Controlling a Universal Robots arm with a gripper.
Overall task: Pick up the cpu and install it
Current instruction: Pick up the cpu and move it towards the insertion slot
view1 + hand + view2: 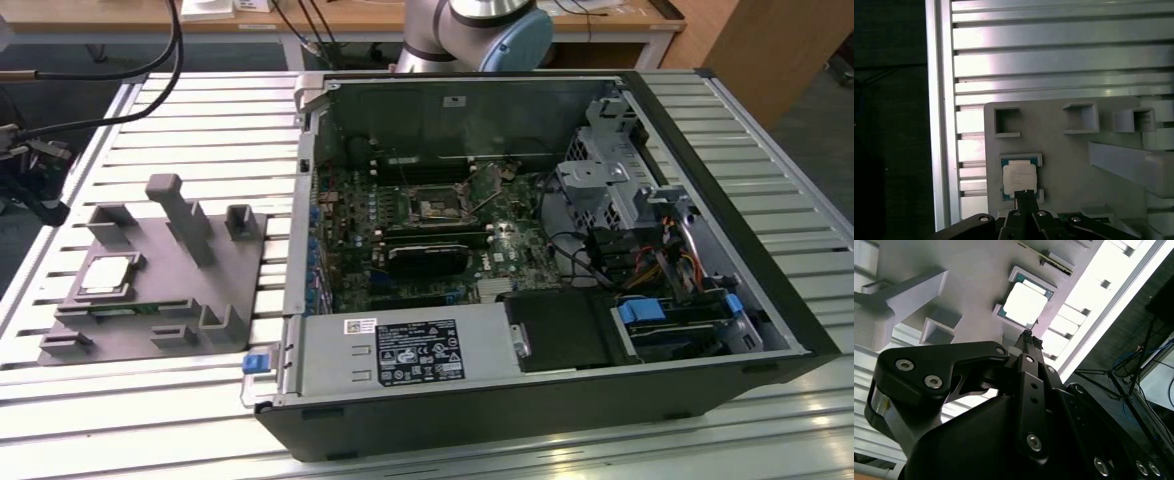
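Slats of pale metal make up the desk (pixel 174 110) that carries everything else. Largest on it is an open computer case (pixel 754 200), lying on its side just beside the grey holder plate (pixel 160 290), on the exterior view's right of that plate. A grey and blue joint of the arm (pixel 474 25) rises behind the case, well apart from the plate.

Inside the case a green circuit board (pixel 441 235) faces up. A dark square socket (pixel 438 207) sits on it, also well apart from the plate. A labelled power supply box (pixel 400 352) fills the case corner nearest the plate.

The plate itself lies flat on the slats. It bears a tall slanted post (pixel 187 230) and several small open pockets (pixel 1006 121).

In both wrist views the black end effector (pixel 1029 336) (pixel 1025 192) hangs over the plate. Its two thin fingers (pixel 1025 347) are clenched together with nothing between them. Their tips line up with one edge of the cpu (pixel 1019 177); whether they touch it I cannot tell.

The cpu (pixel 107 276) (pixel 1025 304) lies flat in a shallow framed seat on the plate, toward the side of the plate away from the case. Its silvery lid faces up, with a thin green rim showing around it.
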